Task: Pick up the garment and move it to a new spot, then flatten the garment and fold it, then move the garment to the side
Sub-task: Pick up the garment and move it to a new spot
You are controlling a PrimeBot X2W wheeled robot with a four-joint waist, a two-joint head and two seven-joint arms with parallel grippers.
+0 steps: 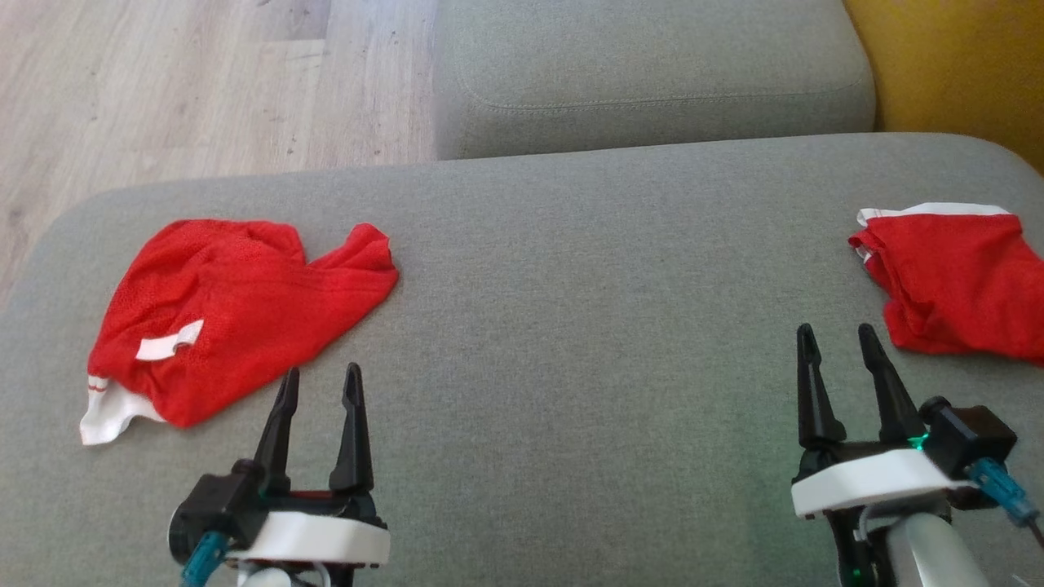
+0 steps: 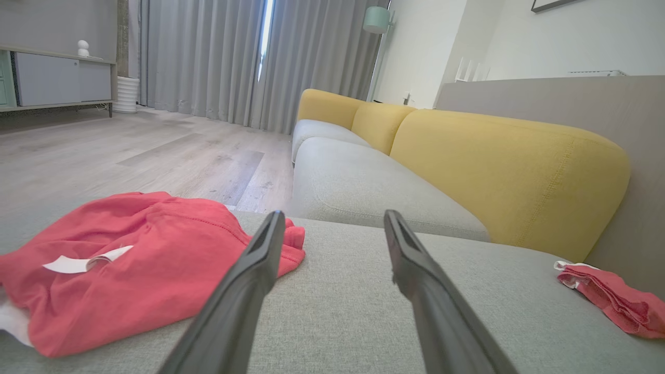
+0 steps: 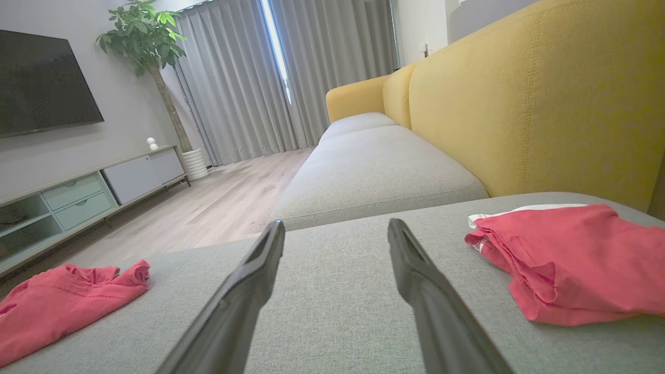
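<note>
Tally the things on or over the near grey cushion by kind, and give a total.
Red garments: 2, the left garment and the right garment.
Grippers: 2, the left gripper and the right gripper, both open.
Total: 4.

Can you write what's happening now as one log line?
left pincer open, empty | right pincer open, empty | left garment crumpled on cushion, untouched | right garment near cushion's right edge, untouched

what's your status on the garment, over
Both open, empty: left gripper, right gripper, above the sofa cushion. Crumpled red garment lies left, untouched; second red garment far right. Nothing in the way.
</note>
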